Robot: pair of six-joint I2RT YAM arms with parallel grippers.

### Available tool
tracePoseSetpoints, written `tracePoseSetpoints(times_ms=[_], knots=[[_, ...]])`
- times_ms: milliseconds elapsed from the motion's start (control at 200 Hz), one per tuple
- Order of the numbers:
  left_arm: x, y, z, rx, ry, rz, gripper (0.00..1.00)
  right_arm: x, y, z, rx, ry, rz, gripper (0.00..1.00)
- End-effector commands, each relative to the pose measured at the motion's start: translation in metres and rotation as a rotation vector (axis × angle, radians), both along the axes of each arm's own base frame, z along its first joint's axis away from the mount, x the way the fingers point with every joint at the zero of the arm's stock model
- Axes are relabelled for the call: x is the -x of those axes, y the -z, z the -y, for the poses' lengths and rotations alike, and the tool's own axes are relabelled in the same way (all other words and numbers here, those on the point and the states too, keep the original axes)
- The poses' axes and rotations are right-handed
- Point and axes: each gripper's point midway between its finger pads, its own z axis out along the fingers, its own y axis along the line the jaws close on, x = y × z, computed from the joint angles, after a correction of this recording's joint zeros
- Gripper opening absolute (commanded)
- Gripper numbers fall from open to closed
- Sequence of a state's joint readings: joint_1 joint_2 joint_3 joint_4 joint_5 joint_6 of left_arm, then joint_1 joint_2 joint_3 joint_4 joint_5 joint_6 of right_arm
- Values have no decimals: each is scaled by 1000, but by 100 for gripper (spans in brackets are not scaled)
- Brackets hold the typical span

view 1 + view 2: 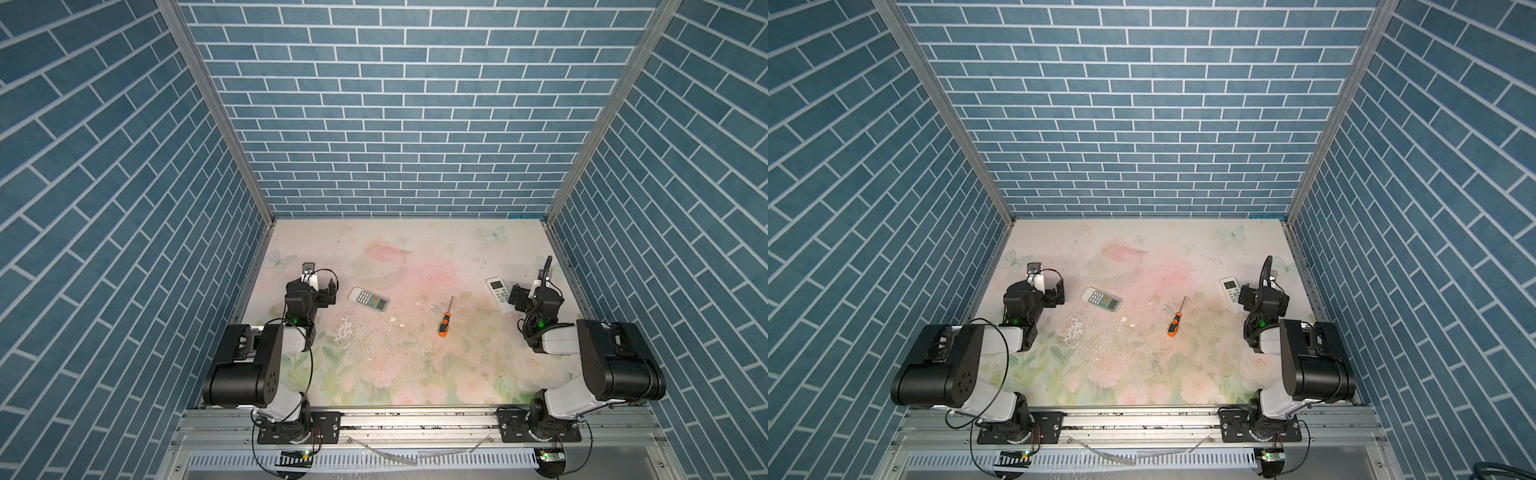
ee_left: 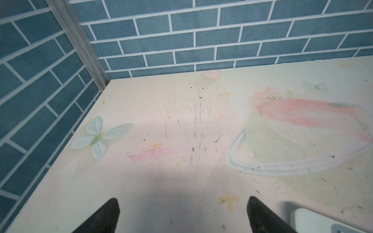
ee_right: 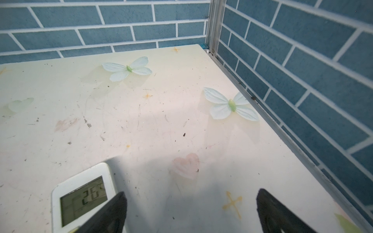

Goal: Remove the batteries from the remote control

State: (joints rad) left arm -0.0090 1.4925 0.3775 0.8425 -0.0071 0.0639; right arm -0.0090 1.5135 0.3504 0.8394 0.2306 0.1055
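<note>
Two white remotes lie buttons-up on the flowered table (image 1: pixel 415 249), well apart from each other. The left remote (image 1: pixel 369 299) (image 1: pixel 1101 300) rests slantwise just beside the left arm's wrist, and only its pale corner (image 2: pixel 323 219) shows in the left wrist view. The right remote (image 1: pixel 498 293) (image 1: pixel 1232 291) lies near the right-hand wall with its display end away from the robot. Its right edge is partly hidden under the right gripper's fingers in both top views. In the right wrist view its lit display (image 3: pixel 82 199) reads 26.

No batteries show in any view; both remotes have their backs turned down to the table, so their battery compartments are hidden.

The left gripper (image 2: pixel 182 198) hangs over bare table with its jaws spread wide and nothing between them. The right gripper (image 3: pixel 191 192) is likewise spread wide and holds nothing. One of its fingers (image 3: pixel 113 213) overlaps the corner of the right remote in the wrist view, but whether it touches cannot be told.

An orange-and-black-handled screwdriver (image 1: pixel 445 318) (image 1: pixel 1176 319) lies between the two remotes, nearer the right one, its shaft pointing toward the back wall. Small pale scraps and scuff marks dot the table around it.
</note>
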Motion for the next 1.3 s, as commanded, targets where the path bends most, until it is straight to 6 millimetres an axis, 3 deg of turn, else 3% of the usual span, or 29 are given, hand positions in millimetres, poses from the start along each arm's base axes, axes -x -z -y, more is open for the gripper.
tracePoseSetpoints(times_ms=[0,90,160,215,285,415,675,1115,1135,1290], knots=[[8,-32,-14,-4,-83,29,100,-10,-44,-2,20,-26,19,99],[23,-66,-37,35,-241,59,100,-5,-85,9,-31,72,38,99],[45,-86,-65,146,-461,93,100,12,-104,24,-136,216,23,99],[60,-90,-75,212,-536,92,100,18,-111,13,-180,166,-41,99],[64,-96,-67,270,-485,90,100,24,-114,-1,-258,123,-101,99],[68,-98,-52,349,-443,-2,100,37,-98,-19,-357,123,-257,99],[67,-84,-16,430,-290,-199,100,34,-79,-59,-193,-18,-428,99],[69,-52,5,446,-260,-345,100,10,-17,-81,-57,-207,-758,86],[66,-61,6,443,-252,-329,100,10,-13,-82,-56,-213,-772,86],[68,-62,13,425,-236,-339,100,9,8,-88,-54,-253,-839,86]])
